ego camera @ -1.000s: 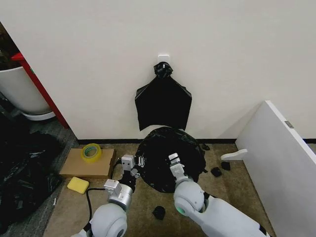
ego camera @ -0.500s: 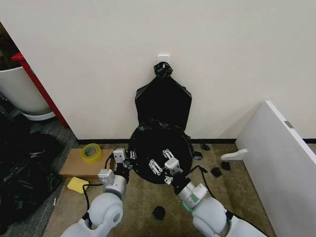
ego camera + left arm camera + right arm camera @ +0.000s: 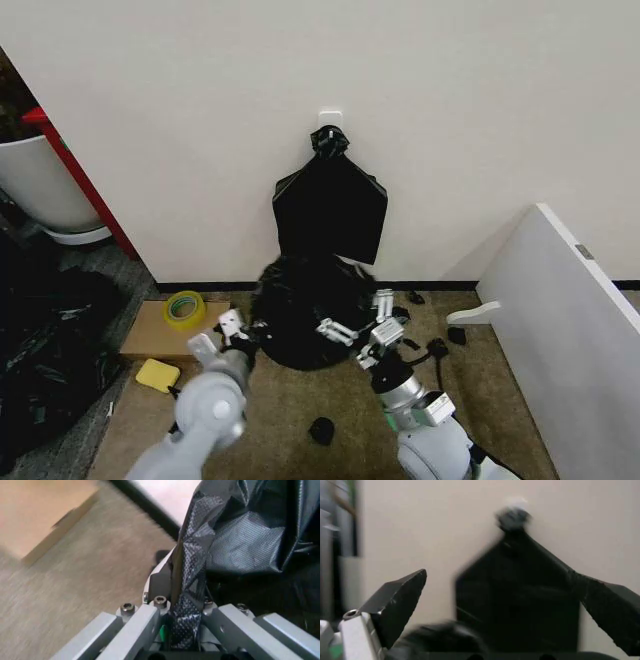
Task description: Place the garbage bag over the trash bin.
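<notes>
From the left, we see a big white tub (image 3: 38,190) standing against the wall, and next to it on the floor a flat cardboard box (image 3: 172,330) with a roll of yellow tape (image 3: 183,308) on top and a yellow sponge (image 3: 158,375) just in front of it. Our left gripper (image 3: 232,327) is beside the box, at the left edge of the garbage bag (image 3: 300,310); in the left wrist view its fingers (image 3: 137,624) are closed on a twisted fold of the black film (image 3: 192,588). The garbage bag itself lies as a dark wrinkled mound on the floor close to the wall, and it covers the trash bin, so we cannot see any white of the bin. Above the mound a flat black bundle (image 3: 330,205) hangs from a white hook (image 3: 331,119) on the wall. Our right gripper (image 3: 360,318) is at the right side of the mound with its fingers (image 3: 400,600) spread wide, holding nothing. Small black scraps (image 3: 321,430) lie on the carpet, and a white board (image 3: 570,330) leans at the far right.
</notes>
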Controlling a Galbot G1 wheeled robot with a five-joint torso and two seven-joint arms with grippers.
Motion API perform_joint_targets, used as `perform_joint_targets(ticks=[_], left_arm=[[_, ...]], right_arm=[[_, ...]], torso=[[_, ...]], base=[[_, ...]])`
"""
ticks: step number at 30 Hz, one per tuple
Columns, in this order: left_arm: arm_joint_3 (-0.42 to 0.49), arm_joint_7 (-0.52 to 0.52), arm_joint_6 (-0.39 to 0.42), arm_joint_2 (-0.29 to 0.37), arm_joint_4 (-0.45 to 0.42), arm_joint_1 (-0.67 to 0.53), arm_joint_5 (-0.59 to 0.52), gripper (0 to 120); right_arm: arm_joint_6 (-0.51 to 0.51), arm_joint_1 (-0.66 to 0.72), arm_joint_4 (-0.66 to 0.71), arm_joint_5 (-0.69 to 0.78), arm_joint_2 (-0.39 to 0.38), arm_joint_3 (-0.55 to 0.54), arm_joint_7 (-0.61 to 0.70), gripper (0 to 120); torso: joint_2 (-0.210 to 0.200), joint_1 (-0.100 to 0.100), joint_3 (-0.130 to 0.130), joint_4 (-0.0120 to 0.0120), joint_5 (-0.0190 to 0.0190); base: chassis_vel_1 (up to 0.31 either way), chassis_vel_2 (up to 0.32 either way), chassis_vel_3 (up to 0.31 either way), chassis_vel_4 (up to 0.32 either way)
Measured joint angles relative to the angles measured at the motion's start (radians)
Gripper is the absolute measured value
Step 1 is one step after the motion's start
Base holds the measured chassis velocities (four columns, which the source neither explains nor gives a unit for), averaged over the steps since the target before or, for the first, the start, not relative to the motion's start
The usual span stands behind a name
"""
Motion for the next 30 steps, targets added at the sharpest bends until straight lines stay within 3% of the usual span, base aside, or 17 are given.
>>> perform_joint_targets(ticks=[5,11,30], left_arm=[[-0.111,-0.063,0.045,-0.018,0.01,-0.007,-0.164,0],[-0.183,-0.093,0.089,-0.012,-0.003,0.0,-0.28,0],[-0.226,-0.149,0.188,-0.012,-0.038,-0.016,-0.443,0]], right_arm=[[-0.071,-0.002,-0.045,-0.032,0.006,-0.011,0.098,100],[-0.08,0.02,-0.156,-0.14,0.024,-0.033,0.115,100],[0.021,0.054,-0.317,-0.21,0.076,-0.046,0.016,100]], torso=[[0.0,0.0,0.0,-0.0001,-0.0001],[0.0,0.0,0.0,-0.0001,0.0],[0.0,0.0,0.0,-0.0002,-0.0001]], base=[[0.0,0.0,0.0,0.0],[0.0,0.0,0.0,0.0],[0.0,0.0,0.0,0.0]])
